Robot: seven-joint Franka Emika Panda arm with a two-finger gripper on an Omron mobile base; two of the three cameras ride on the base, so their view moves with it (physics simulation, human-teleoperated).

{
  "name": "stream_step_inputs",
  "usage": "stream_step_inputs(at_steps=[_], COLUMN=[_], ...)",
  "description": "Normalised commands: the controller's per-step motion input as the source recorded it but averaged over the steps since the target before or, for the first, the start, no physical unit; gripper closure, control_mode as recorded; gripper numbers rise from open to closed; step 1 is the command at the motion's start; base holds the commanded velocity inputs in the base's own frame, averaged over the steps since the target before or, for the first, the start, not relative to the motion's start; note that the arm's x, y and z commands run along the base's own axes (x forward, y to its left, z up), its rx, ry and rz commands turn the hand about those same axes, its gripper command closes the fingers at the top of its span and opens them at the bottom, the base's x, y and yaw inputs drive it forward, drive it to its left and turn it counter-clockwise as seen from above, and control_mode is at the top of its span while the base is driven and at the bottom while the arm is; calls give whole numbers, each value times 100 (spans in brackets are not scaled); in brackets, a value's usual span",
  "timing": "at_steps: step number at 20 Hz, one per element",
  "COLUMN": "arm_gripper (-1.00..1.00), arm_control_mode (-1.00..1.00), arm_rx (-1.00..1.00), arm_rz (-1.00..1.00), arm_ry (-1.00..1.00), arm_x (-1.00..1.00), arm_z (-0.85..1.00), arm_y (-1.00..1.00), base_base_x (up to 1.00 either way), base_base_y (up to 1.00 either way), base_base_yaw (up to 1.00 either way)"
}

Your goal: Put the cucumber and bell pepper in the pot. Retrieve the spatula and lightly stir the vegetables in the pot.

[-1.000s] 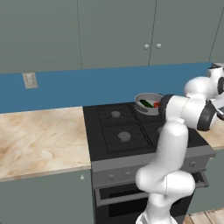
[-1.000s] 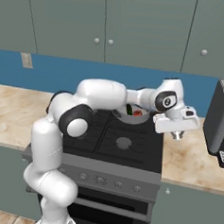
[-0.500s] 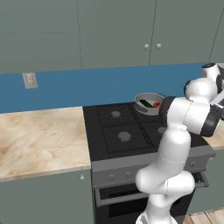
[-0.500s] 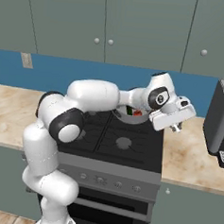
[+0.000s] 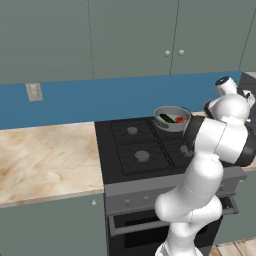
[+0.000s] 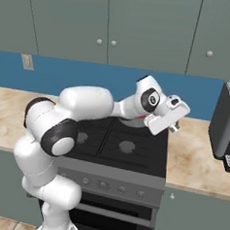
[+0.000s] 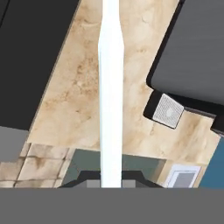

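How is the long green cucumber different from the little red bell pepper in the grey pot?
The dark green cucumber is long and thin, while the red bell pepper is short and roundish. The cucumber lies toward the left of the shallow grey metal pot in the left base view, and the bell pepper sits to its right. The cucumber looks longer than the bell pepper. Both are vegetables already lying inside the pot on the stove.

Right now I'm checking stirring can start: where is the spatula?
In the hand view the spatula is held in the shut gripper, above the marble counter right of the stove.
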Motion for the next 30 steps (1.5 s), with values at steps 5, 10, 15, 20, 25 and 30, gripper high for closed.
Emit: stream_step_inputs(at_steps=[5, 10, 15, 20, 25, 30], arm_gripper=[100, 100, 100, 100, 100, 100], arm_control_mode=[-100, -100, -100, -100, -100, -100], arm_rx=[-17, -14, -13, -5, 0, 0], arm_rz=[-2, 0, 0, 0, 0, 1], arm_ry=[15, 21, 5, -2, 0, 11], arm_x=[36, 49, 25, 4, 26, 23], arm_z=[13, 16, 14, 14, -5, 0], arm_y=[25, 36, 41, 28, 3, 0], base_base_x=[0, 0, 0, 0, 0, 0], base_base_y=[0, 0, 0, 0, 0, 0], base_base_yaw=[0, 0, 0, 0, 0, 0])
